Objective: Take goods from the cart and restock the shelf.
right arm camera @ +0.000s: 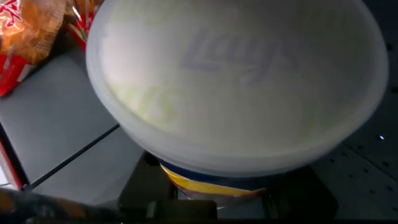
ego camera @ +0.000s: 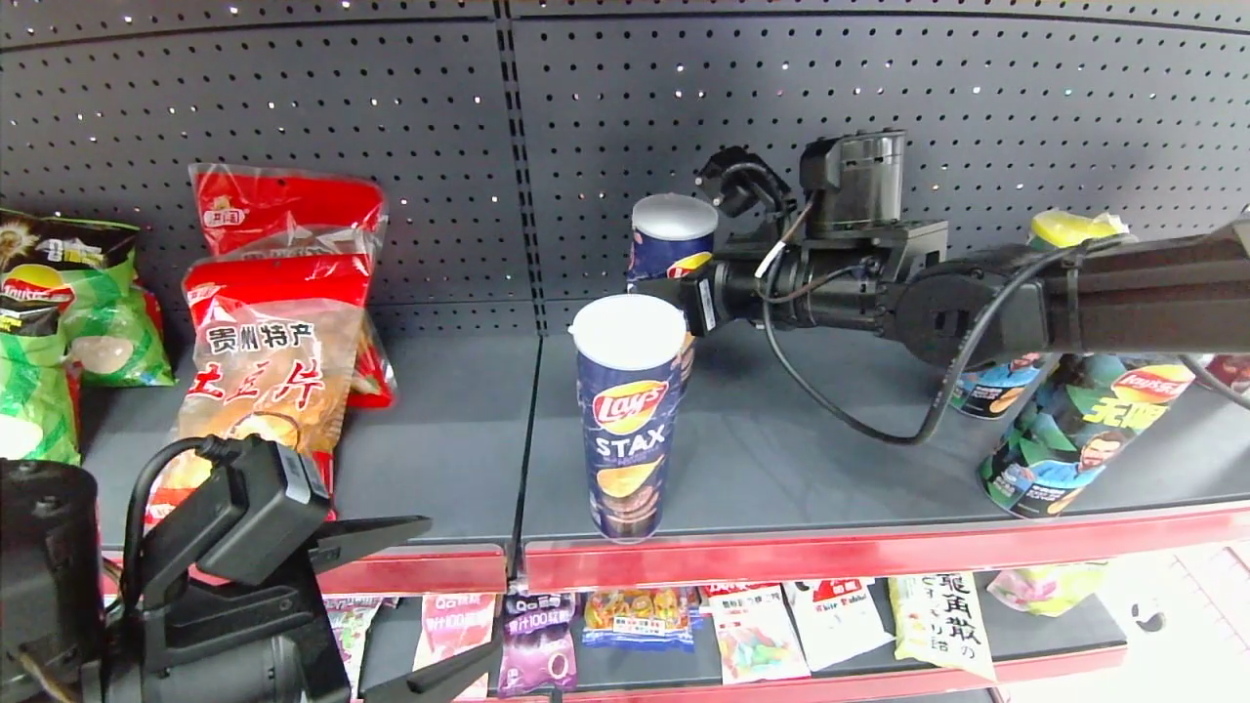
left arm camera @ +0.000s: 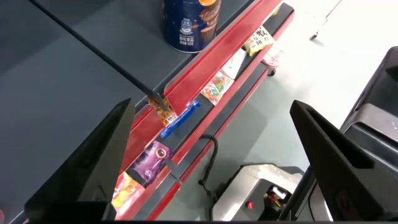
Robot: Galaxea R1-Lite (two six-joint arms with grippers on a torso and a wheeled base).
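Reaching in from the right, my right gripper (ego camera: 688, 293) is closed around the lower body of a blue chip canister (ego camera: 672, 239) at the far side of the shelf (ego camera: 781, 459), close to the grey pegboard (ego camera: 391, 98). That canister stands upright with its white lid on top; in the right wrist view the lid (right arm camera: 236, 81) sits very close to the camera, with dark fingers (right arm camera: 168, 202) on either side of the tube beneath it.

A second blue chip canister (ego camera: 625, 420) stands upright nearer, just behind the shelf's red front edge (ego camera: 830, 557), and nothing grips it.

My left gripper (ego camera: 420, 605) hangs low on the near left, in front of that edge, its two fingers spread wide and holding nothing.

Red snack bags (ego camera: 273, 371) stand on the left of the shelf, with green bags (ego camera: 49, 322) farther left. Green canisters (ego camera: 1074, 439) stand upright on the right, under my right arm. Small packets (ego camera: 752, 625) line the lower shelf.
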